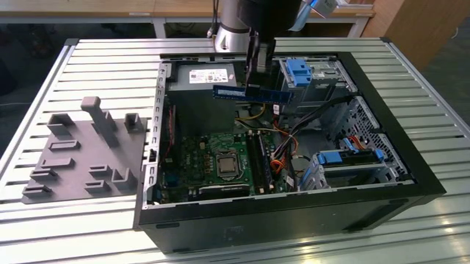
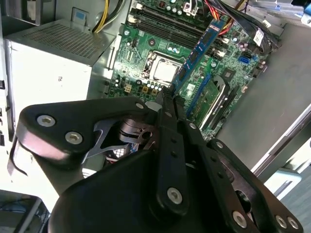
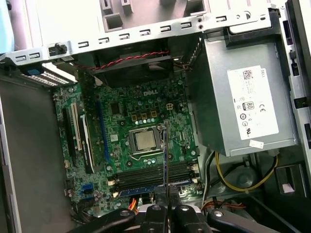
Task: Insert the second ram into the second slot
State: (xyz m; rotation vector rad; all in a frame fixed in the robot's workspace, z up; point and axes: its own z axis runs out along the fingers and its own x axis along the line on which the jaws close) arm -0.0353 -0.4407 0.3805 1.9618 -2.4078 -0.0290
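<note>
In the exterior view the second ram (image 1: 252,93), a thin blue stick, hangs level above the open computer case, over its rear half. My gripper (image 1: 253,85) is shut on its middle from above. In the second wrist view the ram (image 2: 201,51) runs away from the black fingers (image 2: 167,104) across the green motherboard (image 2: 146,53). It shows edge-on in the first wrist view (image 3: 165,155), gripper (image 3: 165,196) closed around it, with the long memory slots (image 3: 153,177) below on the board. The slots (image 1: 258,159) lie beside the processor socket (image 1: 224,162).
A silver power supply (image 1: 202,77) fills the case's back corner. Blue-tabbed drive bays (image 1: 298,71) and loose cables (image 1: 294,126) sit on the exterior view's right. A grey fixture plate (image 1: 81,154) with upright pegs lies outside the case on the slatted table.
</note>
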